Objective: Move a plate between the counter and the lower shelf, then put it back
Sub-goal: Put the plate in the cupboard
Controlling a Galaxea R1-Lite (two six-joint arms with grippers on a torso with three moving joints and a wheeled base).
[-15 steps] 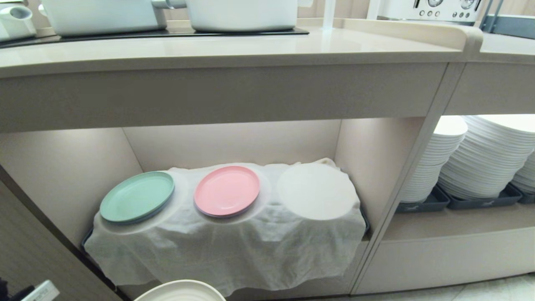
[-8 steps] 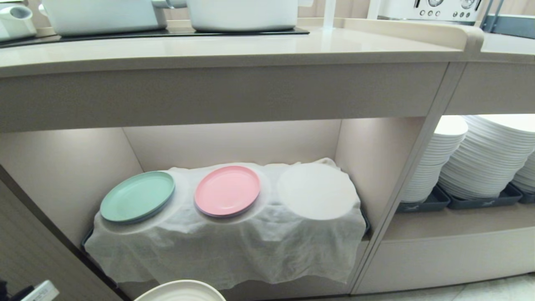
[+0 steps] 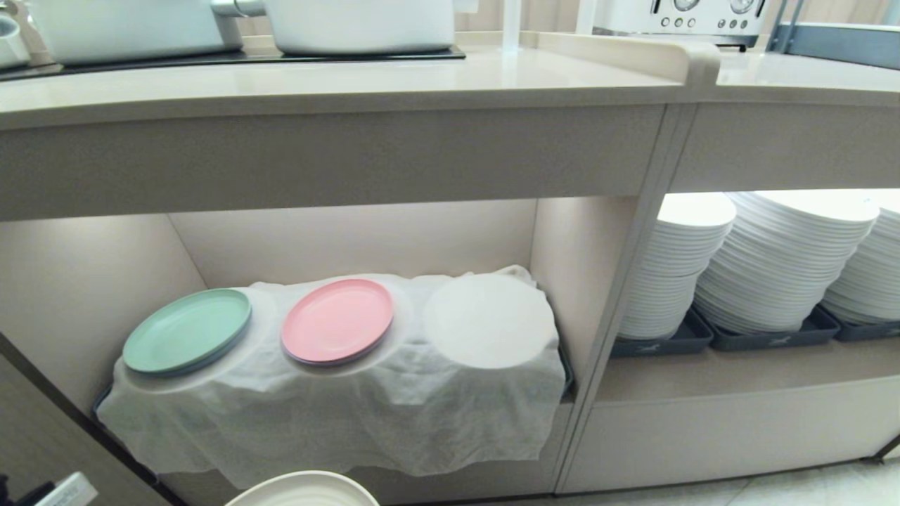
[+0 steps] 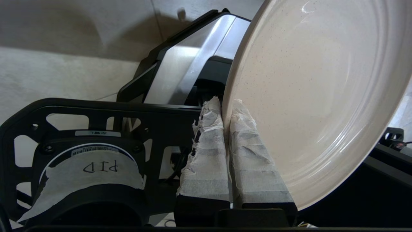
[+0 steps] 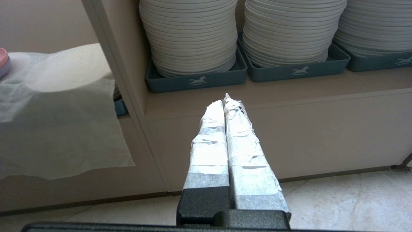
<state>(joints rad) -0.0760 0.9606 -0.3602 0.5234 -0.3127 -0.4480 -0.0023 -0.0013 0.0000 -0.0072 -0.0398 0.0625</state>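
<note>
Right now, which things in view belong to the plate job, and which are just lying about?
Job:
- the plate, rim pinched by the left gripper
- the counter
- the lower shelf, cloth-draped

Lying about:
- mint-green plate
- pink plate
- white plate stacks in dark trays
- pots on the hob
- right gripper, idle

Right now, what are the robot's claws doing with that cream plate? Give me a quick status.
Left claw shut on the plate rim, held low in front of the lower shelf. Right claw shut, empty, facing the white plate stacks. Nothing in the way.
</note>
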